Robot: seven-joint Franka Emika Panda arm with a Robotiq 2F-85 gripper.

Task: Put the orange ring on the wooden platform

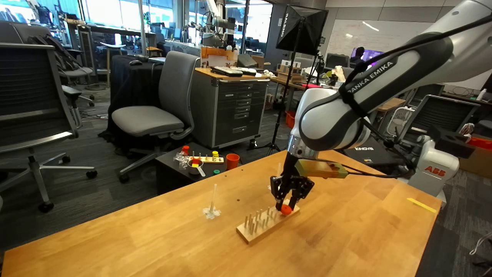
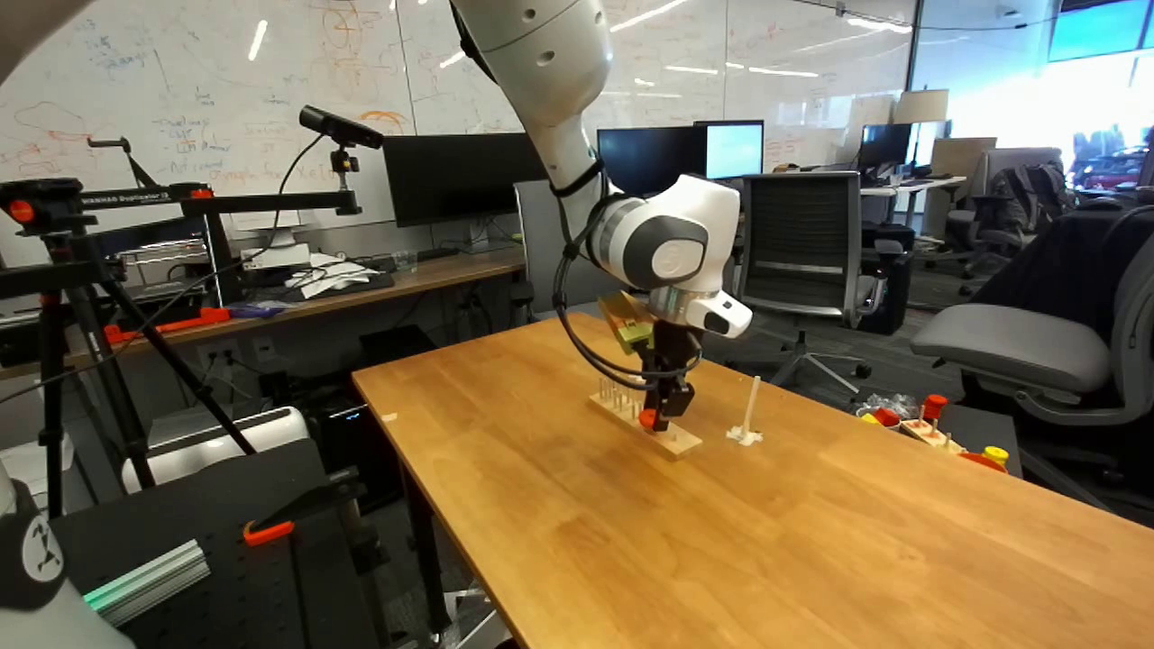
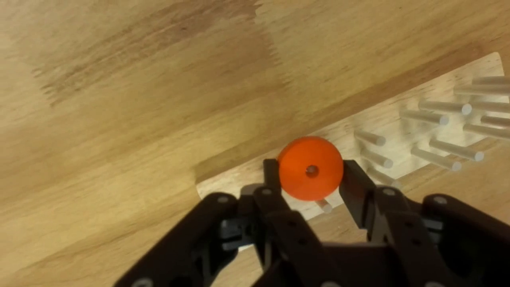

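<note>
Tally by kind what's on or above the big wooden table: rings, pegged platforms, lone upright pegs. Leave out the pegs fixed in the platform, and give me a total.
Orange ring: 1, between the fingers of the gripper
Wooden platform: 1
Lone pegs: 2 in an exterior view, one partly behind the gripper
Total: 4

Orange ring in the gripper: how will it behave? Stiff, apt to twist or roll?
Probably stiff: in the wrist view the orange ring looks round, not squashed, in the gripper. It may twist in the grip, since it is pinched only at two opposite sides and is curved there. Released on edge, it could roll, given that round outline.
</note>
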